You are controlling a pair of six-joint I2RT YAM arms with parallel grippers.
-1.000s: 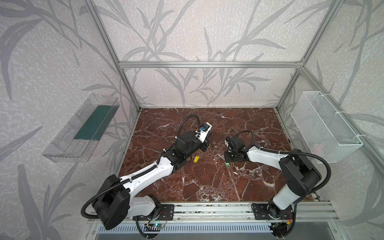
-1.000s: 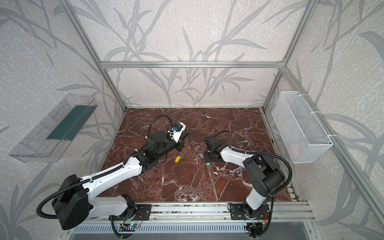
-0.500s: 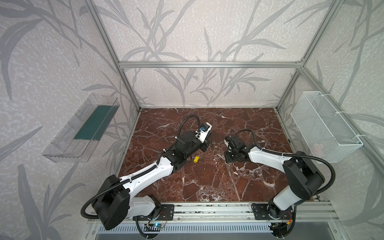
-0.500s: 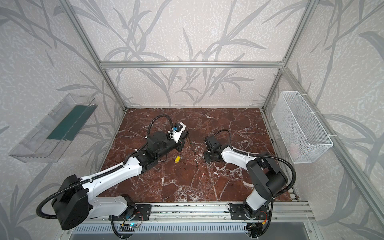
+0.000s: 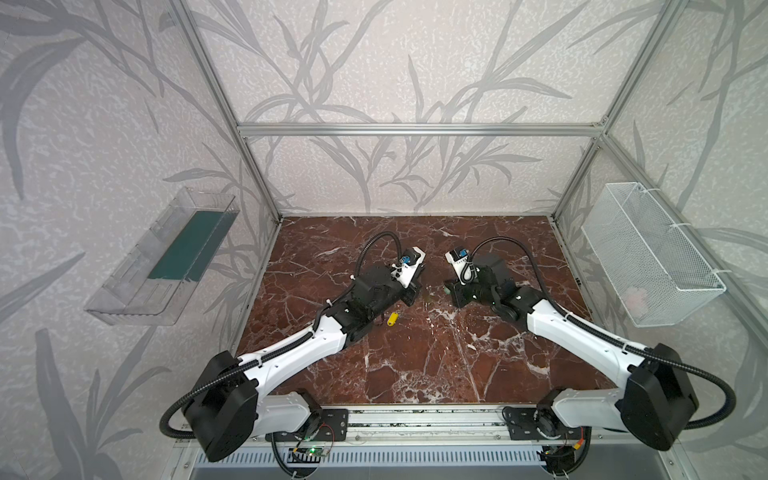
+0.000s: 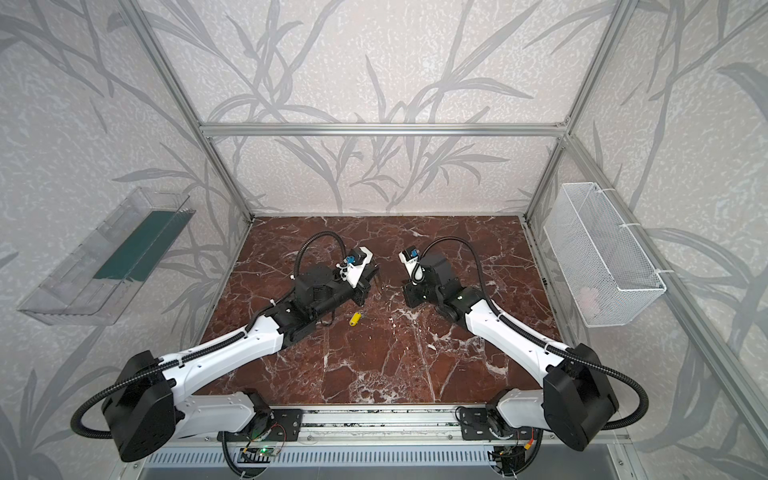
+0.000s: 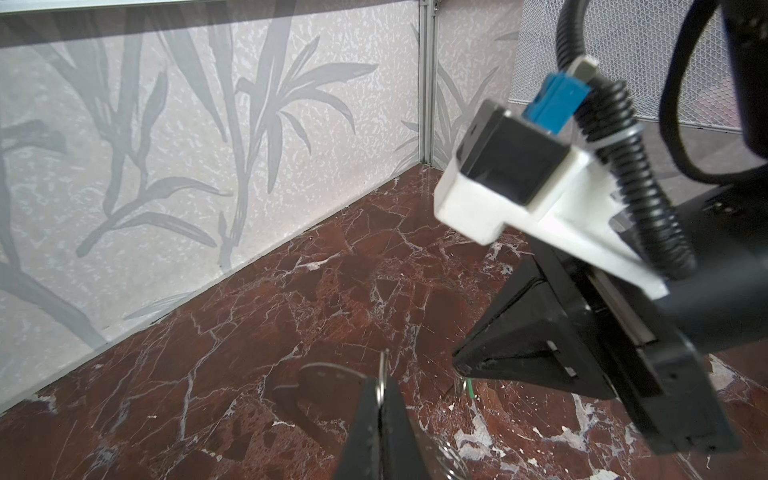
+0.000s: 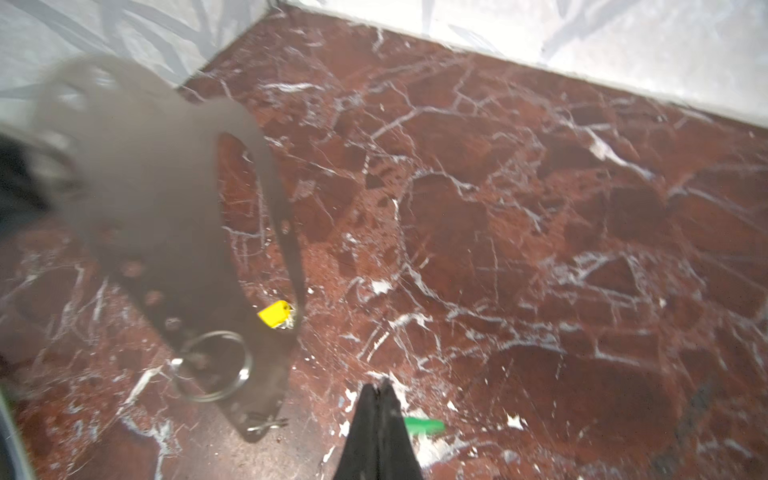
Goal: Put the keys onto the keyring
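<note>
My left gripper is shut on the keyring, a flat grey plate held upright well above the marble floor; only its thin edge shows between the jaws. A split ring hangs from one of its holes. Facing it from a short gap, my right gripper is shut on the green key, which dangles under the fingertips. The yellow key lies on the floor beside the left forearm. In both top views the grippers meet mid-floor.
A white wire basket hangs on the right wall and a clear plastic shelf on the left wall. Aluminium frame posts and patterned walls close in the red marble floor on three sides.
My right gripper has closed, risen off the floor with the green key and turned to face the left gripper. The left arm and the yellow key have stayed put.
</note>
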